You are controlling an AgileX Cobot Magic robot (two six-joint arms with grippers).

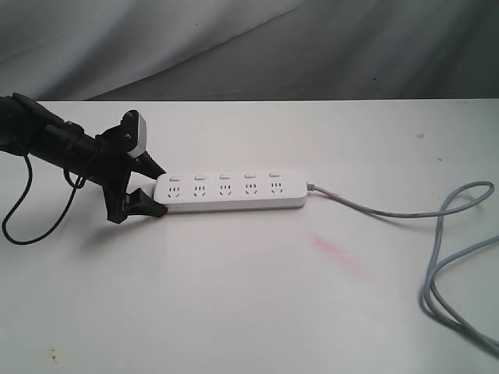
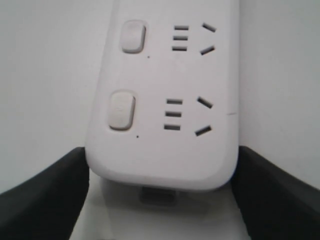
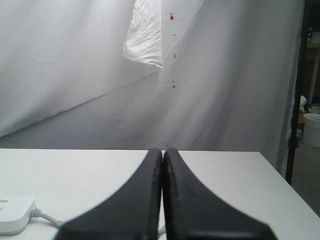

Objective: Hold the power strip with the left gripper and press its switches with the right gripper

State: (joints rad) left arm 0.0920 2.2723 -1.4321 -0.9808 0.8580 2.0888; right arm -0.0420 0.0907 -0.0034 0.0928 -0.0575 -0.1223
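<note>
White tabletop (image 1: pixel 234 319) with a creased grey cloth backdrop (image 1: pixel 234 47) behind its far edge. From the left edge a slim black arm (image 1: pixel 54 140) reaches inward, a thin black cable (image 1: pixel 15 226) looping below it and a white-faced camera block (image 1: pixel 137 132) on its wrist. The left gripper (image 1: pixel 161 192) stands at the rounded left end of the power strip (image 1: pixel 230 191); its fingers (image 2: pixel 45 200) lie one against each long side of that end, touching both, so it is clamped on the strip. The strip lies flat near the middle of the table, parallel to the far edge. Five sockets (image 1: pixel 225 189) run along it, with five switches (image 1: pixel 224 176) in a row on the far side, one per socket. A grey cord (image 1: pixel 390 212) leaves the strip's right end, runs toward the right edge and doubles back in a loop toward the near right corner. A faint red smear (image 1: pixel 339 253) marks the surface just nearer than the cord. The right gripper (image 3: pixel 162 150), seen in its wrist view, is above the table with its fingers pressed together and holding nothing; the cord end of the strip shows at that view's margin
</note>
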